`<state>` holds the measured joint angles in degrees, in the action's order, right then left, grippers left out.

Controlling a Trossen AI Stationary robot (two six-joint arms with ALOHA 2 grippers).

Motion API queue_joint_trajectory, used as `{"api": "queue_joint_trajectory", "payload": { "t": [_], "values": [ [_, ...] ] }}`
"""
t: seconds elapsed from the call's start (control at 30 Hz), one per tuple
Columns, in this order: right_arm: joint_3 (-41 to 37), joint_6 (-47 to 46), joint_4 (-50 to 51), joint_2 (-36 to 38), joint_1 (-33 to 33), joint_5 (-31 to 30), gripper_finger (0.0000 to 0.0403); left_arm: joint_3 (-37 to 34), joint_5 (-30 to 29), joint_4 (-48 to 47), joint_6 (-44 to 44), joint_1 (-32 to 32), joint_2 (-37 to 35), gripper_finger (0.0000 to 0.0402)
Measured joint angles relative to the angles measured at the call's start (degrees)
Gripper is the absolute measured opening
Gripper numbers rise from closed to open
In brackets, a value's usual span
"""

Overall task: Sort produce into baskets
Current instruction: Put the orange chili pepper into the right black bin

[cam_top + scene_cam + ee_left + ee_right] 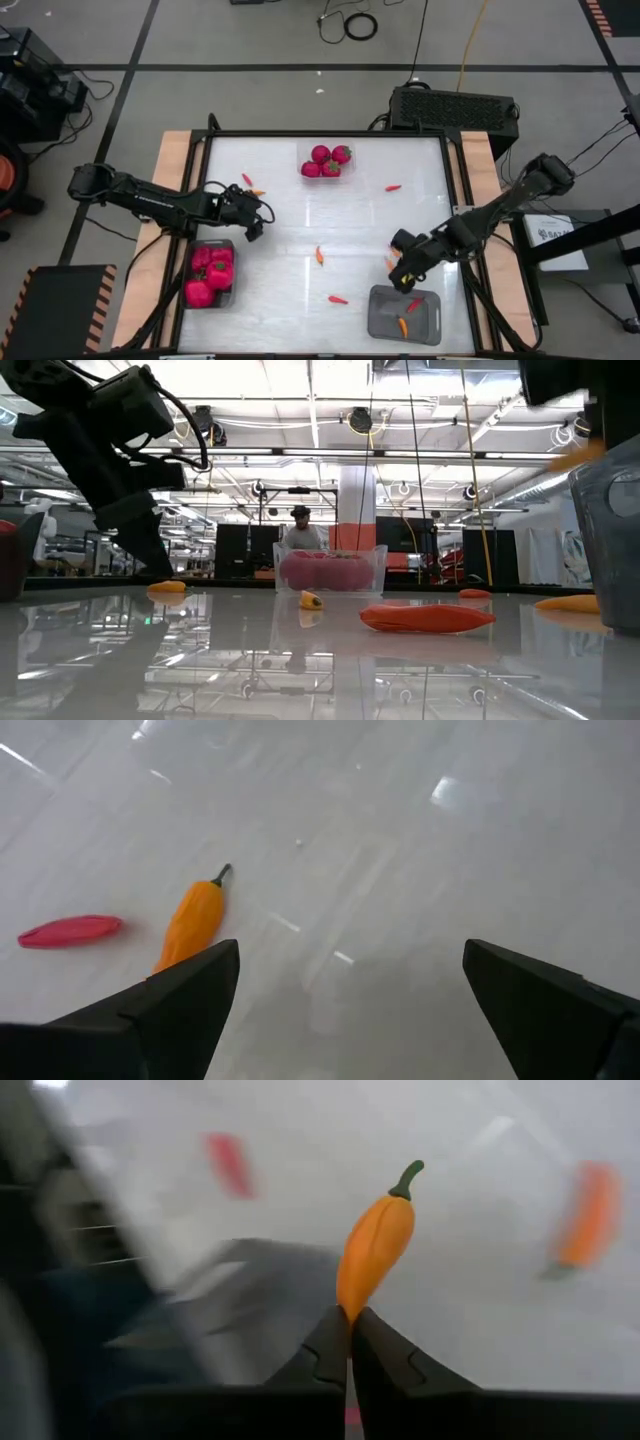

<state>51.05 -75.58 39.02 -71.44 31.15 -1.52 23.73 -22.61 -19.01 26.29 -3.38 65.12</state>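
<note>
High view: white desk (pixel 300 250). Left bin (pixel 209 273) holds lumpy magenta pieces; clear tray (pixel 326 161) at far edge holds round red ones, green tops; right bin (pixel 404 314) holds orange and red slivers. Loose slender pieces scattered on desk. Right claw (pixel 403 270) just above right bin. White label beside desk, writing unreadable.

Low view: red pepper (pixel 427 618) lies foremost; tray contents blurred.

Left wrist view: left claw (pixel 350 1000) spread wide, empty, near orange pepper (pixel 192 923).

Right wrist view: right claw pressed together, pinching orange chili (pixel 376 1250) by tip; surroundings blurred.

right claw (pixel 400 268) apparently holds an orange piece (pixel 394 262) near the grey bin (pixel 404 314).
</note>
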Motion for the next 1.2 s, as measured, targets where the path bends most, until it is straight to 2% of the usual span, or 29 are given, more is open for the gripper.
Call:
{"api": "queue_joint_trajectory", "payload": {
  "t": [0.17,0.3,0.5,0.57,0.77,0.9,1.0,1.2],
  "values": [
    [2.5,-2.2,-8.4,-0.6,4.4,0.1,0.0000,0.0,1.2,0.7,0.3,0.0,0.0,0.0390],
    [2.4,-7.4,-13.1,-4.3,9.0,1.5,0.0000,0.0,1.2,1.2,0.1,0.0,0.0,0.0390],
    [2.4,-15.2,-12.2,-11.4,12.6,15.0,0.0004,0.0,1.4,4.2,-0.1,0.0,0.0,0.0390],
    [2.4,-17.3,-12.3,-12.8,12.6,16.9,0.0010,0.0,1.6,4.4,-1.1,0.0,0.0,0.0390],
    [2.4,-20.9,-12.1,-14.1,12.6,16.4,0.0045,0.0,5.0,4.8,-8.5,0.0,0.0,0.0390],
    [2.4,-23.0,-9.6,-14.2,12.6,16.6,0.0083,0.3,6.6,4.2,-7.6,0.0,0.0,0.0390],
    [2.4,-22.4,-9.8,-13.8,12.4,16.9,0.0113,2.2,6.8,1.7,-5.6,0.0,-0.3,0.0390],
    [2.4,-18.3,-11.2,-9.0,9.1,16.9,0.0151,9.8,4.4,-10.0,-10.4,0.7,-2.6,0.0390]
  ]
}}
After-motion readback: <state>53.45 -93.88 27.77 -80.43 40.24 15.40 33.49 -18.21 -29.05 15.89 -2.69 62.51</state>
